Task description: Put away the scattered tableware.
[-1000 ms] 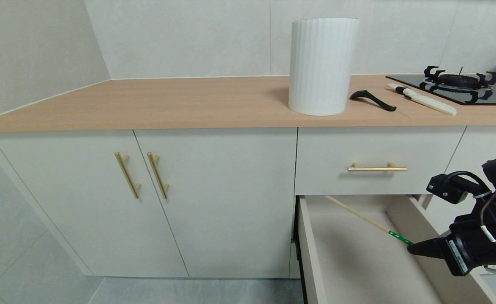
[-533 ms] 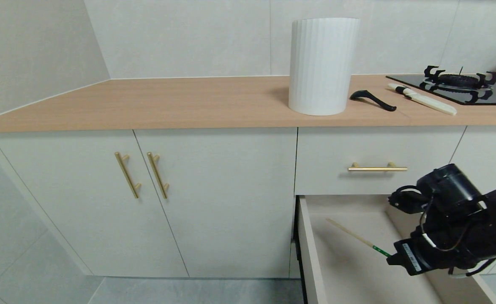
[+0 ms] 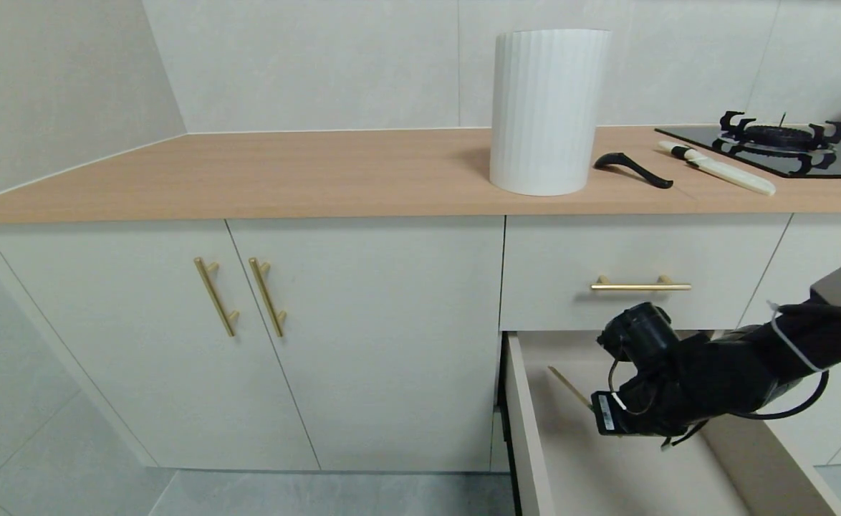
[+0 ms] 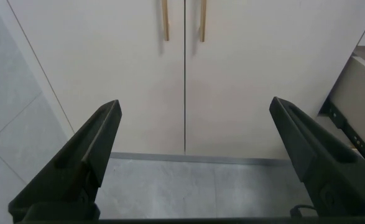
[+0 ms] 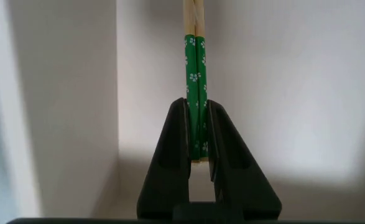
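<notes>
The right gripper (image 5: 196, 107), pinching the chopsticks (image 5: 194, 50) by their green ends, hangs over the open drawer (image 3: 528, 437), with the sticks' long axis pointing far-left toward its back.

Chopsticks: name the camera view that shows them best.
Right wrist view: the chopsticks are close up, their green flowered ends clamped in the right gripper. The head view shows a short bare tip poking past that gripper over the open drawer. The left wrist view faces the cabinet doors.
</notes>
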